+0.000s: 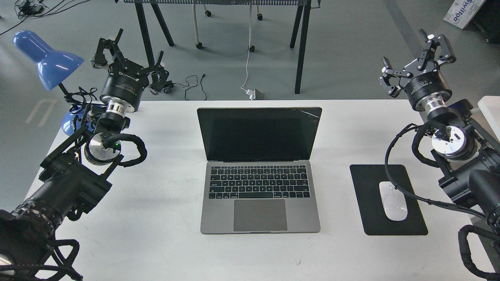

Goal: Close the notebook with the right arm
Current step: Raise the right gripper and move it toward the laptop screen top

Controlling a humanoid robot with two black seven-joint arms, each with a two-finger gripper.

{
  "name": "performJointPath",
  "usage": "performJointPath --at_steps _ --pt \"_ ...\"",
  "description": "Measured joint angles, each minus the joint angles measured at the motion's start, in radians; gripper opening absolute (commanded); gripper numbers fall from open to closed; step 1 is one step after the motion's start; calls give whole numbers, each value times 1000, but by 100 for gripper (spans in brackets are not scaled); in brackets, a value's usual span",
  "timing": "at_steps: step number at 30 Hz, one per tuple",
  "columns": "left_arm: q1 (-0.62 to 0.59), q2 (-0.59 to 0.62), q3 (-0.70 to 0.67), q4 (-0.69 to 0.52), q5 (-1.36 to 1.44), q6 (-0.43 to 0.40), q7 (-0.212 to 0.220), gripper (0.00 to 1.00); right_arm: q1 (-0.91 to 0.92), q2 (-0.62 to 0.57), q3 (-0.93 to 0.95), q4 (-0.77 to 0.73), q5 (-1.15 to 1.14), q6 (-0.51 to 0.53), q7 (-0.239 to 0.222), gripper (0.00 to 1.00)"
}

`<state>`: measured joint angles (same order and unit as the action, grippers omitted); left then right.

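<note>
The notebook (259,171) lies open at the middle of the white table (164,234), its black screen upright and cracked at the top right corner, keys and grey trackpad facing me. My right gripper (417,58) hovers open past the table's far right corner, well right of the screen and apart from it. Its arm runs down the right edge with a silver joint disc. At the far left corner my left gripper (131,54) is open too, holding nothing, its arm showing a small green light.
A black mouse pad (371,183) with a white mouse (393,201) lies right of the notebook, under the right arm's cable. A blue desk lamp (47,58) stands at the far left corner. Table legs and cables fill the floor beyond.
</note>
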<state>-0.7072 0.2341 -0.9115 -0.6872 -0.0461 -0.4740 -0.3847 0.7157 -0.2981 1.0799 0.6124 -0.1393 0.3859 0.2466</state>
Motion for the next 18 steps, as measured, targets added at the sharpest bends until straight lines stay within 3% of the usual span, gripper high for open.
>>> performJointPath --at_steps 11,18 --pt "-2 1 1 0 8 -10 -1 100 6 9 -29 0 21 4 4 100" --pt "-2 1 0 0 7 -13 0 100 92 105 -141 -56 18 -9 -2 100"
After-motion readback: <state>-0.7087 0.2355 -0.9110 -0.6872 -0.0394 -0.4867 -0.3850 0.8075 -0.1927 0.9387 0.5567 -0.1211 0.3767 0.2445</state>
